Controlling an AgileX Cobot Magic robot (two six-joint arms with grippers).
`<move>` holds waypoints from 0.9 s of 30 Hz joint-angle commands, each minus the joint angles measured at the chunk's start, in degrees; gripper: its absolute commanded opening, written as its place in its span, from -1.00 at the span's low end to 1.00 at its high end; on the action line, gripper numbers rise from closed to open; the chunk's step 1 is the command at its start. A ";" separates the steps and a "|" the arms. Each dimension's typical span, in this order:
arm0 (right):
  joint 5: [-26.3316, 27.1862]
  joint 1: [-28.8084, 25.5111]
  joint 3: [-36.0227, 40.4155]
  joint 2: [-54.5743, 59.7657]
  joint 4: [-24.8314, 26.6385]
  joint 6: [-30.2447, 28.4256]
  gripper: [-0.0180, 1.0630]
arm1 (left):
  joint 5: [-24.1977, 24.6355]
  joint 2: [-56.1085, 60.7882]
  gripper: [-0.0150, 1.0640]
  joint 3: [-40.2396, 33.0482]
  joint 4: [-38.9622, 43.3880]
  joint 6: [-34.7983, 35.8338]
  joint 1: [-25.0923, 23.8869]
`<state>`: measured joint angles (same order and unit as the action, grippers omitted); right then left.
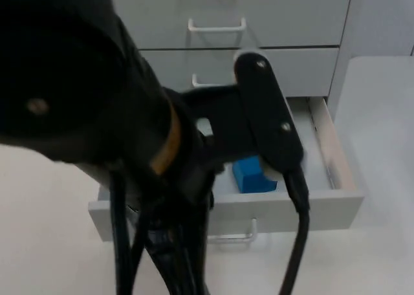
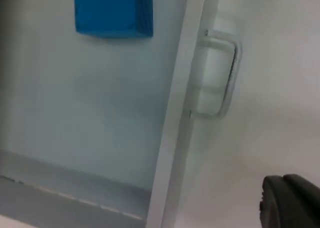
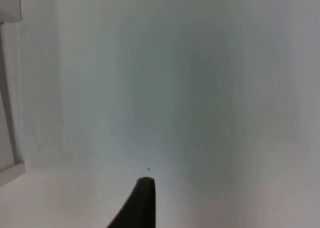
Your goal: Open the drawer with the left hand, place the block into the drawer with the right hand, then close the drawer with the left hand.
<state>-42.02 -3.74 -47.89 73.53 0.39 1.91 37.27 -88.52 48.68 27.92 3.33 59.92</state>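
Note:
The bottom drawer (image 1: 323, 207) of the white cabinet stands pulled out. A blue block (image 1: 252, 175) lies on its floor near the front panel. My left arm (image 1: 194, 152) reaches over the drawer and hides much of it. In the left wrist view, the blue block (image 2: 114, 12) rests inside the drawer (image 2: 90, 113), and the white drawer handle (image 2: 227, 73) is on the front panel. My left gripper (image 2: 290, 203) is outside the drawer, just in front of that panel and apart from the handle. My right gripper (image 3: 142, 203) hangs over bare white table.
Above the open drawer are two shut drawers, one with a white handle (image 1: 217, 26) and one half hidden (image 1: 304, 68). White table (image 1: 381, 114) lies to the cabinet's right and in front of the drawer handle (image 1: 236, 235). A cabinet edge (image 3: 7, 88) borders the right gripper's side.

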 commanded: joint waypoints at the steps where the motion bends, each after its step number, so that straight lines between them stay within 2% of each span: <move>1: 0.78 -0.38 0.24 -0.62 0.40 -0.49 0.73 | -1.39 -0.96 -0.98 -0.33 3.69 3.30 0.90; 4: 1.02 -0.38 0.24 -0.62 1.15 -0.49 0.73 | -3.68 -3.14 -0.98 -0.33 4.71 4.19 1.30; 11: 1.48 -0.38 0.24 -0.62 1.27 -0.49 0.73 | -4.79 -5.20 -0.98 -0.33 7.79 5.18 1.30; 18: 1.55 -0.38 0.24 -0.62 1.27 -0.49 0.73 | -9.58 -7.13 -0.98 -0.33 10.85 5.60 1.30; 20: 1.55 -0.38 0.24 -0.62 1.27 -0.49 0.73 | -9.98 -8.78 -0.98 -0.33 13.66 6.51 1.30; 27: 1.78 -0.38 0.24 -0.52 1.27 -0.49 0.73 | -11.80 -12.50 -0.98 -0.33 15.21 6.67 1.30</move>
<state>-40.74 -3.74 -47.89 73.53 1.48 1.83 26.75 -100.37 48.68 41.88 9.22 60.91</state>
